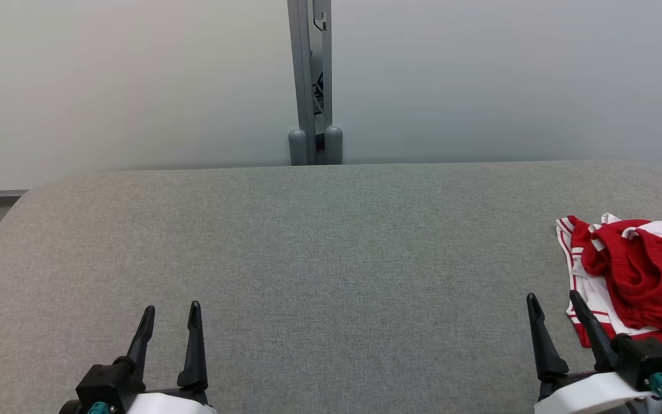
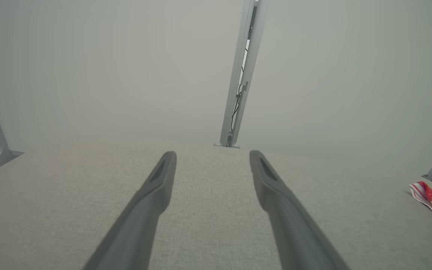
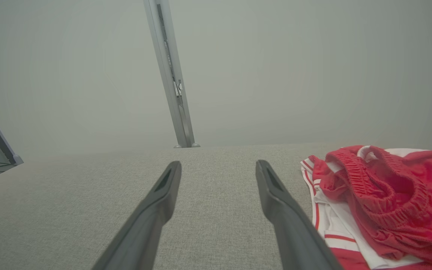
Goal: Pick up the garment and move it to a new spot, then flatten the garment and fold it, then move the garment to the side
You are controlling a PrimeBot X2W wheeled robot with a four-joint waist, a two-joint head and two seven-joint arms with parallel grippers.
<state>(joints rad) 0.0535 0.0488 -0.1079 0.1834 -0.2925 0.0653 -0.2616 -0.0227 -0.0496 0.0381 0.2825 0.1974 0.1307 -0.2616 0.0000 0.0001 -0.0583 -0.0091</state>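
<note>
Left tool [image 1: 171, 306] and right tool [image 1: 553, 295] are black, white-wristed.

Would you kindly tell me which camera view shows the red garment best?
The right wrist view: the garment lies close and large, its gathered waistband and striped white panel plain. The head view shows it crumpled on the table, cut off at the frame's right edge; the left wrist view catches a small corner.
</note>
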